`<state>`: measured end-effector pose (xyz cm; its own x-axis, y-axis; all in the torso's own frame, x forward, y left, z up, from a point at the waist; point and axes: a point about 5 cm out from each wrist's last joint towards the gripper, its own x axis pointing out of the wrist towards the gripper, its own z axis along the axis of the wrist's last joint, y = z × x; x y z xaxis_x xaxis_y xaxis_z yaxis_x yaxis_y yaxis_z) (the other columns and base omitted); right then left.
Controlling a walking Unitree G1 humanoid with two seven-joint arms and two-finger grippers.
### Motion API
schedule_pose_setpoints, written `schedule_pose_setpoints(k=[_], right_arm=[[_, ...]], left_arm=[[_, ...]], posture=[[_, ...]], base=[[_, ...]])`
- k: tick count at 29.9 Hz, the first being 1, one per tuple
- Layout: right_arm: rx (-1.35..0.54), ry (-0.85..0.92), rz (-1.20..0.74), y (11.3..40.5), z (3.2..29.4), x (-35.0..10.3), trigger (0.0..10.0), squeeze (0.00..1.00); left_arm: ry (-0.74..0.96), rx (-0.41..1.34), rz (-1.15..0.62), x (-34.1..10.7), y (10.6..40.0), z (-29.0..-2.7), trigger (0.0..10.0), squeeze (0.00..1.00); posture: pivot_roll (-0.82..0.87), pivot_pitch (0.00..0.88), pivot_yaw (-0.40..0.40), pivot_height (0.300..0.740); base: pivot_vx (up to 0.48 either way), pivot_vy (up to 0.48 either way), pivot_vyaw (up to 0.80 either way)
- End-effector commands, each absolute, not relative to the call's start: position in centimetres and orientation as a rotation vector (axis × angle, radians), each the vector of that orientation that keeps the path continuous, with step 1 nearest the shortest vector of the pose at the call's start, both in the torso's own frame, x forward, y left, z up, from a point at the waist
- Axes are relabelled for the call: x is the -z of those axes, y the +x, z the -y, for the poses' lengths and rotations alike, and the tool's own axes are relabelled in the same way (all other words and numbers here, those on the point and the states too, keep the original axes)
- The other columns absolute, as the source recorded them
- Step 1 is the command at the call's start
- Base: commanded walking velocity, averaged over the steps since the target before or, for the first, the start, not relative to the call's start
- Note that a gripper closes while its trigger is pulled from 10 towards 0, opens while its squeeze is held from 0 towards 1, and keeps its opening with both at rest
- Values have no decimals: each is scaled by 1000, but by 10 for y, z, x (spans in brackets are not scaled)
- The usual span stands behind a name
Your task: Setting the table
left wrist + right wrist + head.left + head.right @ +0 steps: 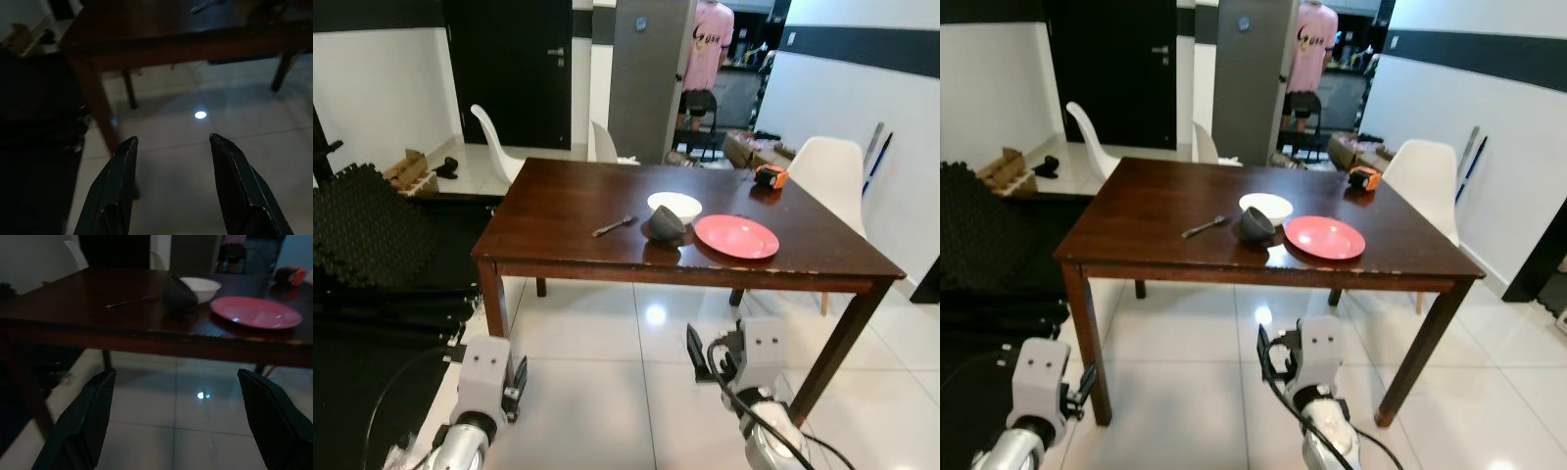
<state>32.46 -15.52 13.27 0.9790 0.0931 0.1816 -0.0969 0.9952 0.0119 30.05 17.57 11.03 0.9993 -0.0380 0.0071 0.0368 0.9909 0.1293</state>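
Note:
On the dark wooden table (578, 206) lie a red plate (736, 236), a white bowl (674, 206), a dark bowl tipped on its side (664, 225) and a metal fork (614, 226). Both arms hang low in front of the table, over the tiled floor. My left gripper (171, 147) is open with nothing between its fingers, near the table's left front leg (95, 98). My right gripper (176, 396) is open wide and empty, below the table's front edge, facing the plate (255, 312) and the bowls (180, 294).
White chairs stand at the table's right (829, 171) and far side (495, 137). An orange tape measure (770, 176) lies at the table's far right corner. Black foam mats (362, 230) are stacked on the left. A person in a pink shirt (713, 44) stands in the far doorway.

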Motion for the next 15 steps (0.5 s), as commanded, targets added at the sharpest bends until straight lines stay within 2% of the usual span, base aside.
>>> schedule_pose_setpoints(k=[1, 15], right_arm=[[-93, 21, 170, 324, 157, -129, 10000, 0], [-89, 18, 163, 324, 157, -128, 10000, 0]], left_arm=[[136, 38, -5, -105, 297, -177, 10000, 0], [131, 51, -3, -105, 297, -174, 10000, 0]], posture=[[28, 35, 3, 740], [24, 39, 5, 740]], base=[[398, 0, 0], [401, 0, 0]])
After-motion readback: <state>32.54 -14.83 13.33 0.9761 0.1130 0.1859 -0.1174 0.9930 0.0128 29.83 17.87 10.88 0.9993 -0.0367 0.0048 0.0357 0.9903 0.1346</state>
